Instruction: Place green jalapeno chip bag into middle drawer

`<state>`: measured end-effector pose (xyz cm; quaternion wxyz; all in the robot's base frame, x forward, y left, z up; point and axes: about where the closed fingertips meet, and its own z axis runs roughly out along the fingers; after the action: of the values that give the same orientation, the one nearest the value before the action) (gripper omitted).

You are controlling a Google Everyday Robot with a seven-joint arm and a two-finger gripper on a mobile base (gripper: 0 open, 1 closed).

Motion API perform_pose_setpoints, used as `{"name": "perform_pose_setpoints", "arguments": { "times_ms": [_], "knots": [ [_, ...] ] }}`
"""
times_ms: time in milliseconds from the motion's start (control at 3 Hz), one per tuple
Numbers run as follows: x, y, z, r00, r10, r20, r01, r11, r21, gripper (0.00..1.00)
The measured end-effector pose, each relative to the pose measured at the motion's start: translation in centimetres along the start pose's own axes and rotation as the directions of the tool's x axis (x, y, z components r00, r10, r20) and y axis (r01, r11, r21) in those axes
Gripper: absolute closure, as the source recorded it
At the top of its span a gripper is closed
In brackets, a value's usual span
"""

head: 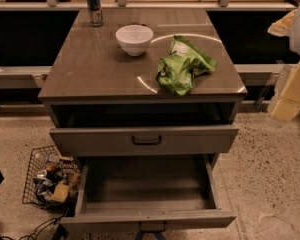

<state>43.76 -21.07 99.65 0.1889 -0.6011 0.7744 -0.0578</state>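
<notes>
I see the bag (182, 66) crumpled on the surface (90, 69), left of my claw (289, 91), whose state I cannot tell, drawer (147, 181) open lower left of it.

On the top (90, 69), the bowl (134, 39) sits behind centre, with the can (94, 6) behind and left of it. The bag (184, 66) lies just right of the bowl, nearer the front. Below the top, the upper drawer (190, 140) juts out slightly, and the middle drawer (145, 181) under it stands far forward. A basket (50, 181) sits on the floor (260, 174) left of the drawers. The gripper (288, 96) hangs right of the top, apart from it
</notes>
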Motion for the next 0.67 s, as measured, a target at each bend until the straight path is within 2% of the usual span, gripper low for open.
{"name": "perform_pose_setpoints", "arguments": {
  "times_ms": [333, 667],
  "knots": [
    [0.0, 0.0, -0.01, 1.0, 0.0, 0.0, 0.0, 1.0, 0.0, 0.0],
    [0.55, -0.09, -0.8, 0.999, 0.041, 0.036, -0.042, 0.9988, 0.024, 0.0]
  ]
}}
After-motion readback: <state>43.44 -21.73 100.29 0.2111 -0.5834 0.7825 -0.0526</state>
